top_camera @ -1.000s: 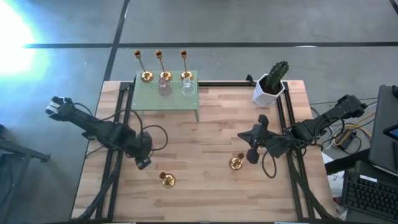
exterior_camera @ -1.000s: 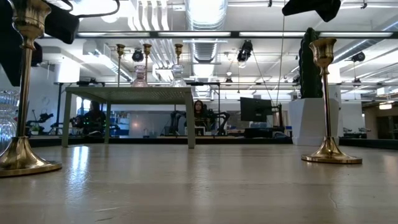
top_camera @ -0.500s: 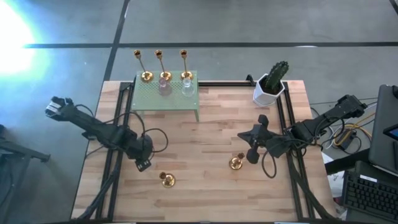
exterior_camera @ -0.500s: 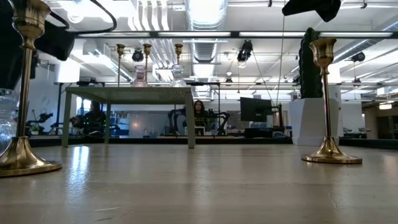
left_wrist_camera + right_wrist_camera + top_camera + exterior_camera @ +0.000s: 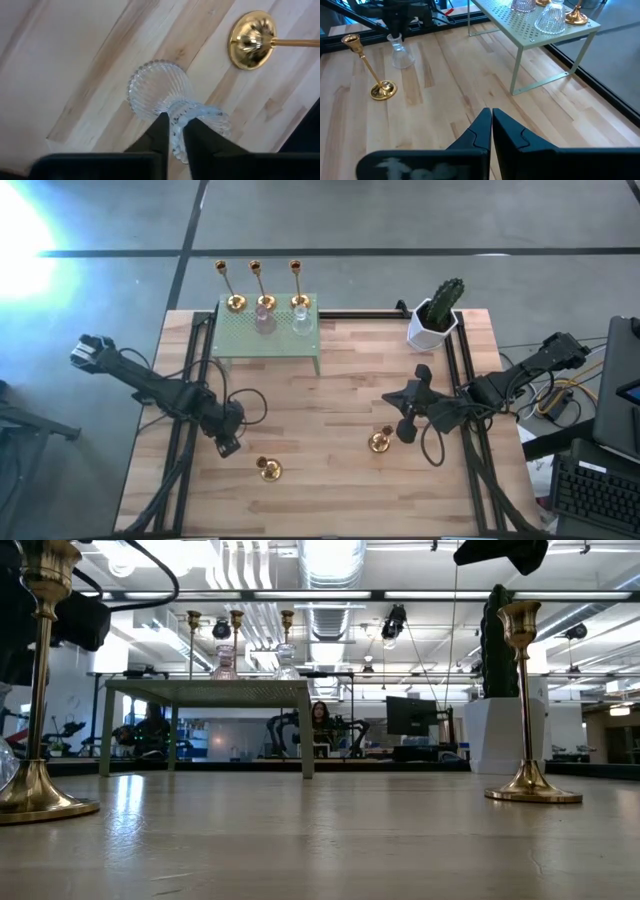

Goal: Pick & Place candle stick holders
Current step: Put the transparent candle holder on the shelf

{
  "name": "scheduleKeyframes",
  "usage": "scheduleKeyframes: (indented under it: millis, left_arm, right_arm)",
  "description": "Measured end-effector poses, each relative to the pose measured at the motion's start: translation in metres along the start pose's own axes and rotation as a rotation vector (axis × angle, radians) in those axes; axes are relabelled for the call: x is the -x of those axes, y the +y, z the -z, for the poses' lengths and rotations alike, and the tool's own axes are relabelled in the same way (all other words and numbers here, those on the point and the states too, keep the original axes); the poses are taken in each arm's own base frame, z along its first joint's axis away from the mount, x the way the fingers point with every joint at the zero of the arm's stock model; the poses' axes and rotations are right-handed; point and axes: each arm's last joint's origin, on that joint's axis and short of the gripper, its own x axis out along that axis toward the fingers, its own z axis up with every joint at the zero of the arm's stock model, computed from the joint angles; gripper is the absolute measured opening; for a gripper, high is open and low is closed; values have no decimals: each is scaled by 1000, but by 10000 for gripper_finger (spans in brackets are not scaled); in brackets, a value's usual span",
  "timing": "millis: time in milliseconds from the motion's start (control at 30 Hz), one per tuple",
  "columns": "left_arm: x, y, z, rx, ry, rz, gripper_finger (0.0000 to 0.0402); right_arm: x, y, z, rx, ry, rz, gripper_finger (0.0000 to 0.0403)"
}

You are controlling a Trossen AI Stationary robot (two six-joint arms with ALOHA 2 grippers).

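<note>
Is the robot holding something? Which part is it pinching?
The left tool pinches the clear glass holder at the rim of its flared cup. The right tool holds nothing.

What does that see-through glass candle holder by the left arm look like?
The clear glass candle holder is ribbed all over, with a round scalloped base, a narrow neck and a flared cup. It stands upright on the wooden table, near its left side, close to a tall brass candlestick but not touching it. The left end effector has its two dark fingers closing on the cup's rim.
</note>
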Motion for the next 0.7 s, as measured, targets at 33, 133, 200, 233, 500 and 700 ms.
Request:
scheduleKeyframes:
  millis: [33, 133, 200, 233, 500, 700]
  left_arm:
    - [2, 0, 0, -7, -4, 5, 31]
    - [6, 0, 1, -18, -19, 20, 32]
    - [10, 0, 1, -21, -36, 25, 32]
    - [12, 0, 1, -28, -43, 39, 32]
    - [34, -1, 2, -61, -59, 67, 32]
    - [69, 6, 3, 23, -87, -34, 32]
  right_arm:
    - [0, 0, 0, 3, 0, 0, 8]
    - [0, 0, 0, 5, -1, 2, 8]
    - [0, 0, 0, 9, -1, 2, 8]
    - [0, 0, 0, 15, -1, 1, 8]
    - [0, -1, 0, 35, -14, 22, 8]
    - [0, 0, -1, 48, -17, 23, 8]
